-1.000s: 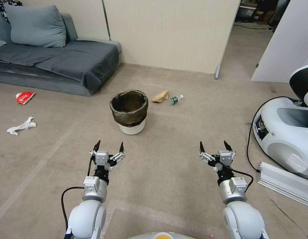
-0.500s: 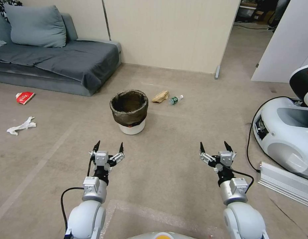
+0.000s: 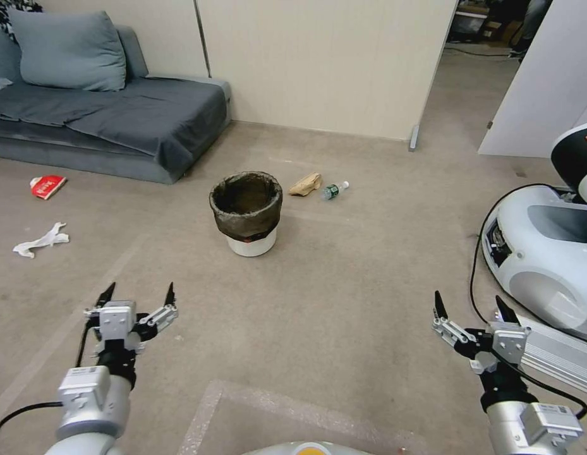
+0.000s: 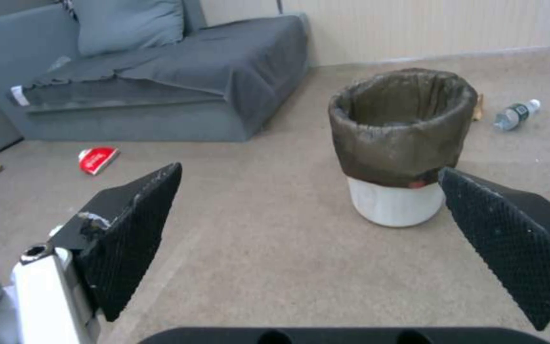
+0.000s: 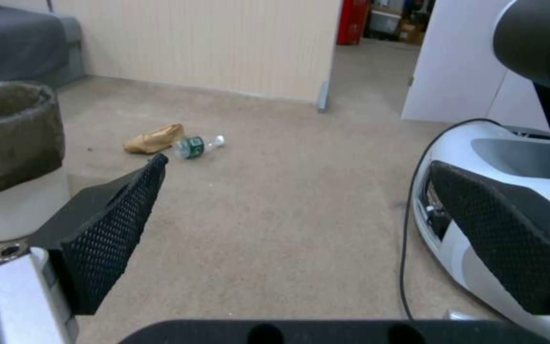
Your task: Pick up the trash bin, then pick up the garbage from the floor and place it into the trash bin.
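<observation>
The left gripper (image 3: 138, 294) hangs well above the carpet at about 8 o'clock from the trash bin (image 3: 246, 212), its fingers spread wide and holding nothing; in the left wrist view the two black textured pads (image 4: 132, 234) stand well apart with the bin between them farther off. The right gripper (image 3: 467, 304) hangs at about 4 o'clock from the bin, likewise wide open and empty, well apart from the left one.

The trash bin stands upright on the carpet in the middle of the head view, a small white bucket with a dark liner folded over its rim, clear of both grippers. At about 2 o'clock from it, near but not touching, lies a brown paper bag (image 3: 305, 184), and just beside that, on its far side from the bin, a clear bottle (image 3: 334, 189) with a green label lies on its side. At 9 o'clock, well apart from the bin, a red packet (image 3: 47, 186) lies just in front of the grey sofa (image 3: 116, 117), and a crumpled white tissue (image 3: 40, 240) lies nearer the robot. At 3 o'clock stands a white robot base (image 3: 546, 253) with a black cable (image 3: 476, 278) looping beside it on the carpet
</observation>
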